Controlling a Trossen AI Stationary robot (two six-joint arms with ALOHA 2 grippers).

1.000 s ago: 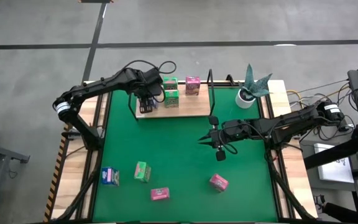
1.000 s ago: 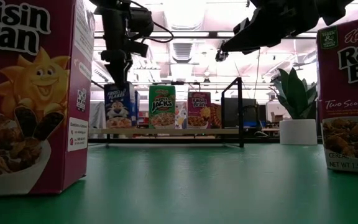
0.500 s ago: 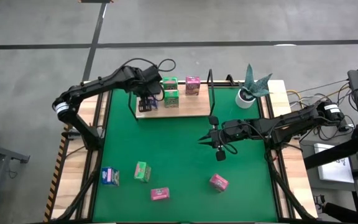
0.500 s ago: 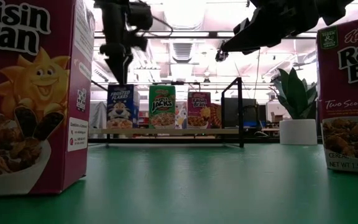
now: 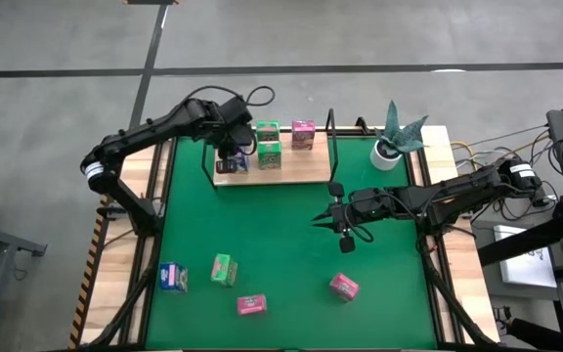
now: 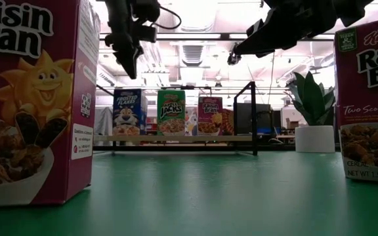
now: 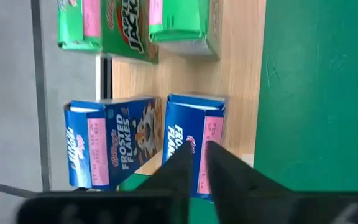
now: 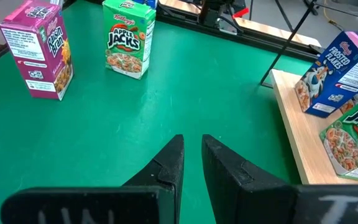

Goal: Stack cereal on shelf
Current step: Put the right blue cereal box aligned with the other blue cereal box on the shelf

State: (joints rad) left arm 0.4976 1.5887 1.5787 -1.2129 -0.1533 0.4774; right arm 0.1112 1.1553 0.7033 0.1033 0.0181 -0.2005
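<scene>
The shelf (image 5: 301,174) is a light-wood board at the far end of the green mat. Standing on it are two blue cereal boxes (image 7: 114,149) (image 7: 191,134), two green ones (image 5: 269,142) and a pink one (image 5: 303,134). My left gripper (image 7: 197,158) hangs shut above the blue boxes at the shelf's left end (image 6: 134,65), touching nothing. On the near part of the mat stand a blue box (image 5: 173,277), a green box (image 5: 224,269) and two pink boxes (image 5: 251,305) (image 5: 343,286). My right gripper (image 5: 318,220) waits shut over the mat's middle right, holding nothing.
A potted plant (image 5: 394,137) stands at the far right, beside the shelf's black rod upright (image 5: 331,132). Bare green mat (image 5: 272,225) lies between the shelf and the near boxes. Pale wooden table edges (image 5: 145,225) flank the mat.
My left gripper has let go of the blue box at the shelf's left end, risen straight up off its top and shut. The box stays upright on the board.
</scene>
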